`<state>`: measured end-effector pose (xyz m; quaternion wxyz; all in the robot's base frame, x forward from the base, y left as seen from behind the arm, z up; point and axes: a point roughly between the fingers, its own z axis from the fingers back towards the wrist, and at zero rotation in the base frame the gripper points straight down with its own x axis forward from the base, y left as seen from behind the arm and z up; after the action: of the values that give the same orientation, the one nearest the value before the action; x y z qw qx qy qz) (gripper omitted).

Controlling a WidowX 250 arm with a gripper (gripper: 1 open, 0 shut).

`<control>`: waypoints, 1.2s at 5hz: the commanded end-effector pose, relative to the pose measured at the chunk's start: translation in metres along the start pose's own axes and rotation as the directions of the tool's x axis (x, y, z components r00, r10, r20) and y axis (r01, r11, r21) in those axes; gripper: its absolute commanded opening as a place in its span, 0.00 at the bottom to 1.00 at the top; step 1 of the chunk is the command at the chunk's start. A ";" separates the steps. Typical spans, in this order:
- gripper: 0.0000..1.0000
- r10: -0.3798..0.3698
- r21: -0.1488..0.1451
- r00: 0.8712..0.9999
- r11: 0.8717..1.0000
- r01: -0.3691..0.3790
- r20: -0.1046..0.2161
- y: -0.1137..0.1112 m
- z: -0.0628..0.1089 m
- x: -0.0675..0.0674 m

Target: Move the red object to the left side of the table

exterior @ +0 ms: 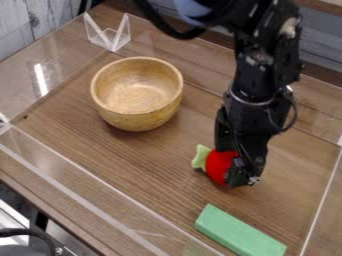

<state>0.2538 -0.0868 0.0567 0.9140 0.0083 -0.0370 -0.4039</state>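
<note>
The red object (pixel 219 168), a small round toy fruit with a green leafy end on its left, lies on the dark wood table (pixel 107 155) right of centre. My gripper (pixel 238 167) points straight down over it, open, with its black fingers low around the fruit's right part, which they hide. I cannot tell whether the fingers touch it.
A wooden bowl (pixel 136 92) stands to the left of the fruit. A flat green block (pixel 241 232) lies near the front edge. Low clear acrylic walls (pixel 54 170) edge the table, with a clear folded piece (pixel 107 32) at the back left.
</note>
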 end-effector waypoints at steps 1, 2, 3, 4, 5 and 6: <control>1.00 0.086 0.030 0.995 0.996 -0.088 0.047 0.019 -0.006 0.007; 1.00 0.136 0.034 0.989 0.990 -0.138 0.058 0.035 -0.015 0.008; 1.00 0.181 0.028 0.981 0.983 -0.183 0.064 0.034 -0.009 0.014; 1.00 0.219 0.018 0.974 0.975 -0.221 0.064 0.033 -0.006 0.021; 1.00 0.232 0.008 0.970 0.972 -0.233 0.067 0.042 0.003 0.016; 1.00 0.241 0.001 0.968 0.970 -0.242 0.069 0.051 0.011 0.010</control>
<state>0.2865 -0.0591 0.0482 0.9569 -0.0106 -0.0306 -0.2887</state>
